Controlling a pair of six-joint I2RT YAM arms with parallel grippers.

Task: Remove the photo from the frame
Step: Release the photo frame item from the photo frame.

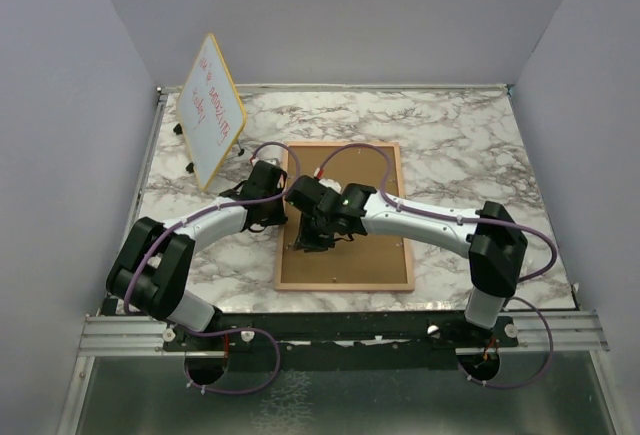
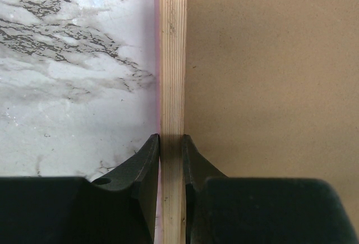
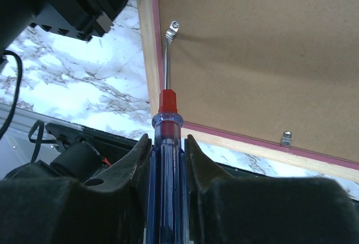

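The frame (image 1: 350, 255) lies back up in the middle of the tabletop (image 1: 450, 135). The left fingers (image 2: 146, 165) pinch its left wooden edge; the right fingers (image 3: 134, 168) hold a screwdriver (image 3: 168, 118), tip at a metal clip (image 3: 173, 29).

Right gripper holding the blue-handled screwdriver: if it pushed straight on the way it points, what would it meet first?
Probably the small silver metal clip on the brown fibreboard back of the pink-edged frame; the tip of the blue-handled screwdriver seems to touch it, though depth is unclear.
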